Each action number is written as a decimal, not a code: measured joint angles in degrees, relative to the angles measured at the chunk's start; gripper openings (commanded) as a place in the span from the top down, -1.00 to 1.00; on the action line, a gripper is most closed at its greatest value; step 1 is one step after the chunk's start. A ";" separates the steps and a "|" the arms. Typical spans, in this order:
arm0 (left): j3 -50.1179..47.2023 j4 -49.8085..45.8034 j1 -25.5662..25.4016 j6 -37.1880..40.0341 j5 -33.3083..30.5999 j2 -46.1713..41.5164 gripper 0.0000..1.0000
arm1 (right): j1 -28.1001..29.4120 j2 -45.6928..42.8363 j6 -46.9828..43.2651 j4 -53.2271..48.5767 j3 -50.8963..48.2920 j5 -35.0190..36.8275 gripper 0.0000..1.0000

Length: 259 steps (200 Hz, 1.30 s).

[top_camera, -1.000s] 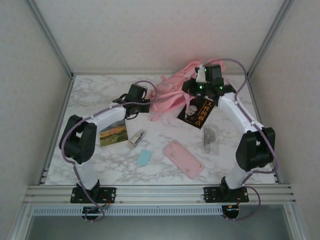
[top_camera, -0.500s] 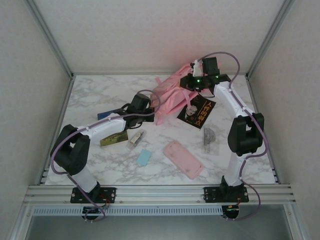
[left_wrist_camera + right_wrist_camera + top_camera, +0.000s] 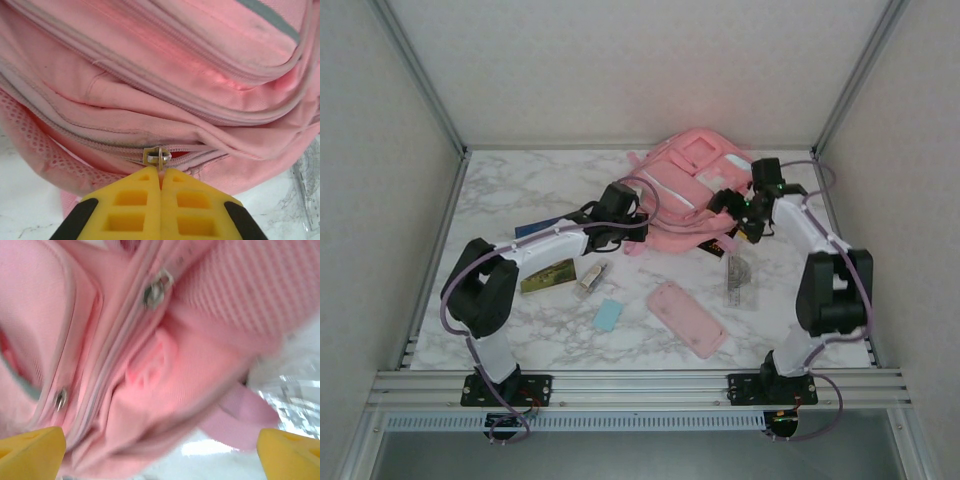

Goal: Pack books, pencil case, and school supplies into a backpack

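- Backpack [image 3: 685,180] now lies flat on the table. A second ago it hung bunched from the right gripper at the rear.
- Right gripper [image 3: 160,455]: jaws flung wide and holding nothing. The pack's seams and two zip sliders sit just ahead of the tips.
- Left gripper [image 3: 161,172]: jaws pressed together, pinching the zipper pull [image 3: 158,156] at their very tips. It has moved along with the pack's near edge.
- Black book [image 3: 720,245]: in plain sight a second ago, now mostly under the pack, just below the right jaws. Only a dark edge peeks out.
- Reading: lifting is done and unzipping comes next. The zip ahead of the left jaws looks partly open, and nothing seems packed yet.
- Still out, well short of both jaws: landscape book [image 3: 548,275], silvery item [image 3: 591,278], blue block [image 3: 608,315], pencil case [image 3: 687,318], clear strip [image 3: 738,280].
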 measured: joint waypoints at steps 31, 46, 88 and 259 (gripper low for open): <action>0.68 0.00 -0.44 -0.02 1.62 0.33 1.00 | 3.30 -15.26 8.02 3.58 -10.05 -0.04 -0.96; 0.72 0.15 -0.96 -0.04 2.25 0.33 1.00 | 7.58 -20.11 14.05 8.48 -14.86 -0.28 -0.96; 0.72 0.22 -2.58 -0.04 3.23 0.26 1.00 | 19.65 -15.45 31.82 27.52 -25.29 1.57 -0.97; -1.92 -0.83 2.47 9.27 -0.20 -2.16 1.00 | 19.98 -19.47 29.55 33.68 -30.21 12.66 1.00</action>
